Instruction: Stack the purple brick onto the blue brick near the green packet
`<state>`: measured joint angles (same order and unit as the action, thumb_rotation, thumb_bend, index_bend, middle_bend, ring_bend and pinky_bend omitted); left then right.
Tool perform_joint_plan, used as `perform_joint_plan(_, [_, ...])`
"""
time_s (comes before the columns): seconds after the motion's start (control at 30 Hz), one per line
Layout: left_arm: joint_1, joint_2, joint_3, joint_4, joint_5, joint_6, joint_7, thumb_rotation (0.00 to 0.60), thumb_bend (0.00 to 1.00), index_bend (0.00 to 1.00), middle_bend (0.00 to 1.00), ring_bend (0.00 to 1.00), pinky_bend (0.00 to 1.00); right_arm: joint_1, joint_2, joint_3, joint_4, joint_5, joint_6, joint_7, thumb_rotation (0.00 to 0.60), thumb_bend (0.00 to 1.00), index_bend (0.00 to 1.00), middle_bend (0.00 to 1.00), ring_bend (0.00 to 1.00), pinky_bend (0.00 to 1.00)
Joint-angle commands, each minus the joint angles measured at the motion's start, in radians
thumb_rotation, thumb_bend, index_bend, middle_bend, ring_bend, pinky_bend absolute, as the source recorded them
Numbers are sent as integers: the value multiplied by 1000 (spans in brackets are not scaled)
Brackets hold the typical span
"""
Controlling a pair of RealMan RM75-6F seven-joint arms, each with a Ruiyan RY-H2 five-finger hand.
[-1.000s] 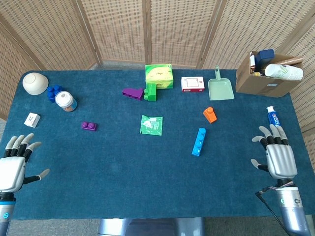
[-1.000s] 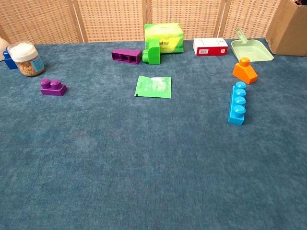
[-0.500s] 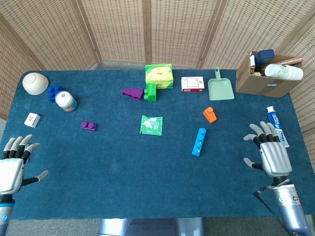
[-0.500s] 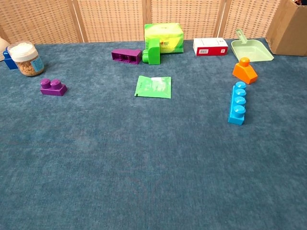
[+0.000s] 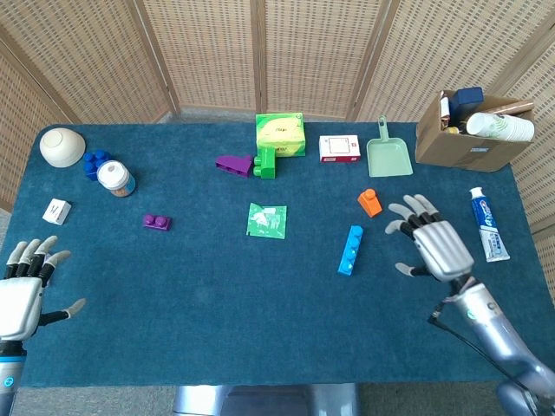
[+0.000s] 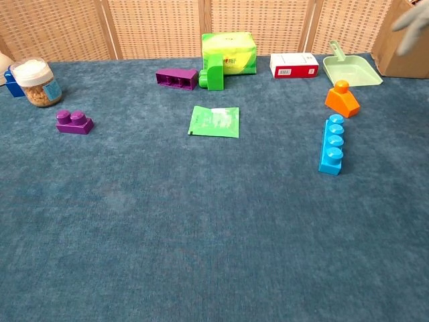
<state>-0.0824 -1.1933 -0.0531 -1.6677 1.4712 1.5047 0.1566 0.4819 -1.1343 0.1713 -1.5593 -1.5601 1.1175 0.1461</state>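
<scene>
Hovering our right hand (image 5: 434, 245), fingers apart, at three o'clock of the blue brick (image 5: 350, 250); left hand (image 5: 23, 290) spread too.

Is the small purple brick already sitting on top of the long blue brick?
No, the purple brick lies alone on the table, far left of the blue brick.

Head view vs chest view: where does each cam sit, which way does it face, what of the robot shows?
Head view: high above the near table edge, looking steeply down; the left robot hand and right robot hand both show, open.
Chest view: low at the near edge, looking across the table toward the screens; only a blurred bit of the right robot hand, top right.
Shared: purple brick, green packet, light blue brick.
</scene>
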Motion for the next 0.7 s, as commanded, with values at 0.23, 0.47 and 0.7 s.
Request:
perform_joint_plan(0.23, [-9,2,-4,-18,-25,-24,31,505,130,229,117,0,0,164,-97,-32,205,-111,-136,113,600,77,369,176,0,0])
perform_joint_plan(0.47, [-23,-7,-10,-25,-40,-46,48,507,130,229,117,0,0,223,-169,-82,337,-166,-157,172,600,64,369,176,0,0])
perform_joint_plan(0.7, [-34,-9,-11,-22,-51,-70,46,506,130,229,115,0,0,264,-227,-131,431,-208,-169,176,600,61,369,175,0,0])
